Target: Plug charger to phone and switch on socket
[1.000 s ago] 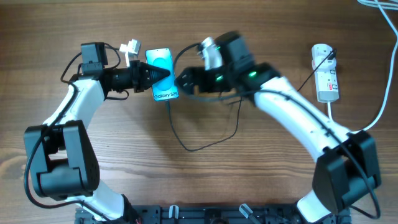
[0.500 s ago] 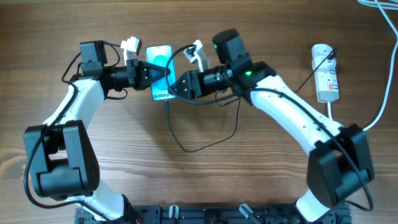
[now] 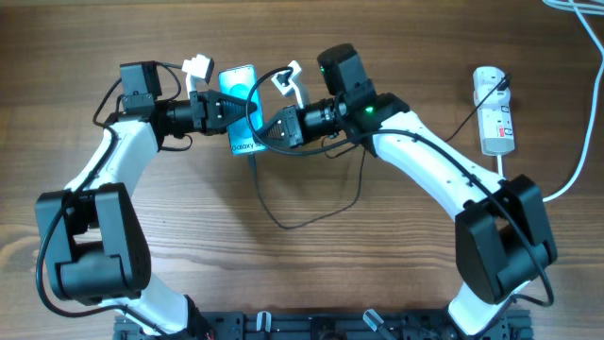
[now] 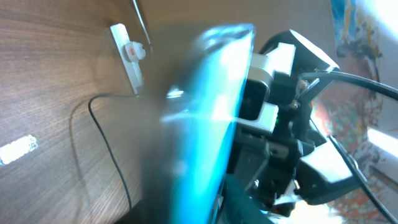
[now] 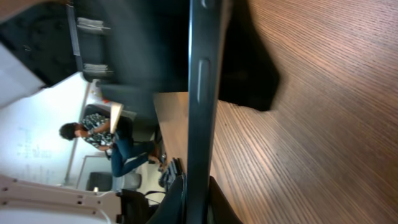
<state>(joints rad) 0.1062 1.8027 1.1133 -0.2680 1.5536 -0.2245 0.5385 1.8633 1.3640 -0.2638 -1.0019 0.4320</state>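
The phone (image 3: 240,93), teal-screened with a white strip at its lower end, is held nearly flat, screen up, between both grippers. My right gripper (image 3: 261,128) comes from the right and is shut on it; in the right wrist view the phone's dark edge (image 5: 202,93) runs up between my fingers (image 5: 217,202). My left gripper (image 3: 234,107) reaches in from the left with the blurred phone (image 4: 211,124) between its jaws, grip unclear. The black charger (image 3: 283,223) loops from the phone's lower end toward the socket (image 3: 494,113) at far right.
A thick white cable (image 3: 578,165) curves along the right edge from the socket. The left wrist view also shows the socket (image 4: 127,59) far off and the charger (image 4: 109,143) on the wooden table (image 3: 142,246).
My right gripper moved left to the phone and shut on it. The phone is still nearly flat, screen up. The left arm has barely moved.
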